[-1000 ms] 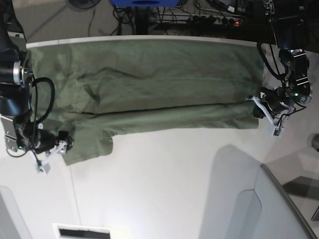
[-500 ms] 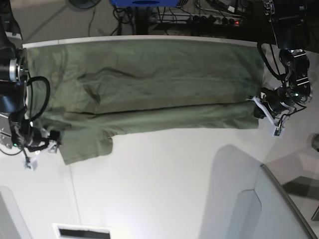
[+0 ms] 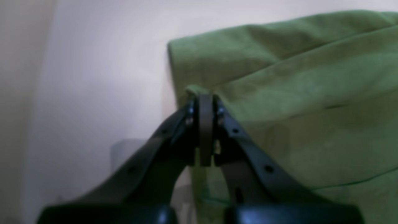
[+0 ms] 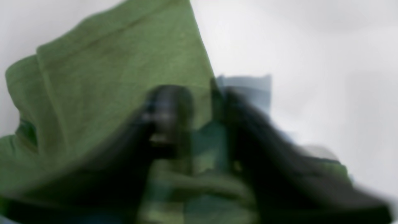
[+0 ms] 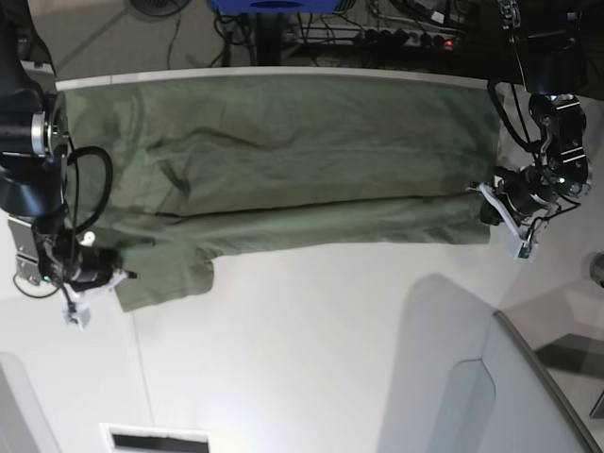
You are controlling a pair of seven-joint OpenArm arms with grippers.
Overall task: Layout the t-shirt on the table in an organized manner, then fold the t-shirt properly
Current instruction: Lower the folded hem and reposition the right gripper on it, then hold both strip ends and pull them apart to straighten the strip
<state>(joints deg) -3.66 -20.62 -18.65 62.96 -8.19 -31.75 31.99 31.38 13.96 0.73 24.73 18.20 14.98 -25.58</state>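
The olive-green t-shirt [image 5: 283, 160] lies spread along the far side of the white table [image 5: 311, 359], its near long edge folded over. My left gripper [image 5: 486, 209] sits at the shirt's right end. In the left wrist view this gripper [image 3: 205, 95] is shut, pinching a small tuck of the t-shirt [image 3: 311, 93]. My right gripper [image 5: 121, 276] is at the shirt's near left corner by the sleeve. The right wrist view is blurred: the right gripper [image 4: 199, 99] has its fingers part open, closing, with the cloth of the t-shirt [image 4: 108, 77] between them.
A grey translucent panel [image 5: 528, 396] rises at the near right and another [image 5: 19, 406] at the near left. A white slotted box [image 5: 156, 439] sits at the front edge. Cables and a power strip [image 5: 406, 38] lie beyond the far edge.
My right gripper drew back to the left, then returned to the shirt's near left corner and went from wide open to part open, closing on the cloth. The left arm has not moved.
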